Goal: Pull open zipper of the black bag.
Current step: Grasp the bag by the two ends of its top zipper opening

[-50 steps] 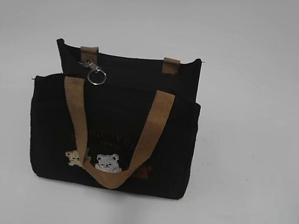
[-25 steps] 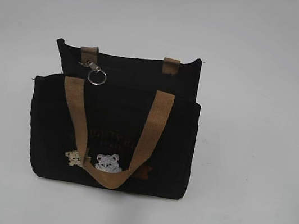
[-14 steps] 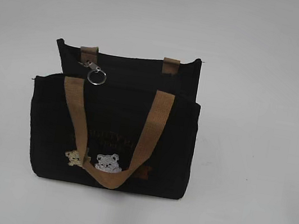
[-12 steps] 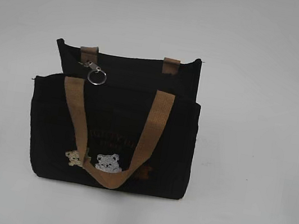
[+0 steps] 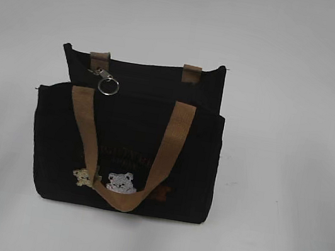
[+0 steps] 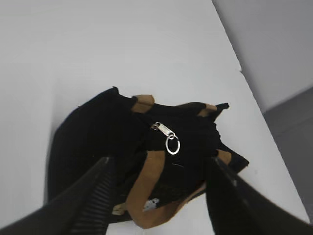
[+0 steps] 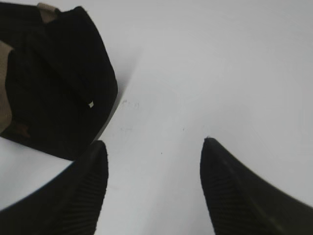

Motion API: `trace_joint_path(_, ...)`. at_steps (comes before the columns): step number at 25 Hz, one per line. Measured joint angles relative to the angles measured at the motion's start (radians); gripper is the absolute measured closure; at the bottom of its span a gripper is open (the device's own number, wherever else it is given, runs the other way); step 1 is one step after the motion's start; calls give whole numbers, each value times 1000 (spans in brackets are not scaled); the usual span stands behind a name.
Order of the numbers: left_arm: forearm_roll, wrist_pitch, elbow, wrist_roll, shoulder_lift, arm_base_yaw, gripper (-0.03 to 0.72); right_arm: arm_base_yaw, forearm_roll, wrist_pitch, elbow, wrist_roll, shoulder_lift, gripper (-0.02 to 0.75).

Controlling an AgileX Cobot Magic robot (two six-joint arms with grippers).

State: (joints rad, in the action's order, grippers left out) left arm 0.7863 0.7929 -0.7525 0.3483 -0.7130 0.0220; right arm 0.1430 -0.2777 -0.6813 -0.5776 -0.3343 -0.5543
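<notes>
The black bag [image 5: 127, 138] stands upright on the white table [image 5: 288, 87]. The zipper [image 5: 102, 75] pull with its ring [image 5: 108, 85] lies on top, near the bag's left end. The left gripper [image 6: 159, 169] hangs above the bag, jaws wide apart, holding nothing. The right gripper [image 7: 154, 152] is also open and empty, over bare table beside the bag.

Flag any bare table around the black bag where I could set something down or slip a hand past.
The white table is bare right of the boxy black fabric bag, and also left, behind and in front of it. The only crowded patch is the bag's top, with the tan webbing handles and round metal key ring.
</notes>
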Motion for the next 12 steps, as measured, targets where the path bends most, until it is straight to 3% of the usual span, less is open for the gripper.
trace_joint_path(4, 84, 38, -95, 55, -273, 38, 241, 50, -2, -2, -81, -33, -179, 288)
trace_joint_path(12, 85, 53, -271, 27, -700, 170, 239, 125, -5, -31, -231, -46, -443, 290)
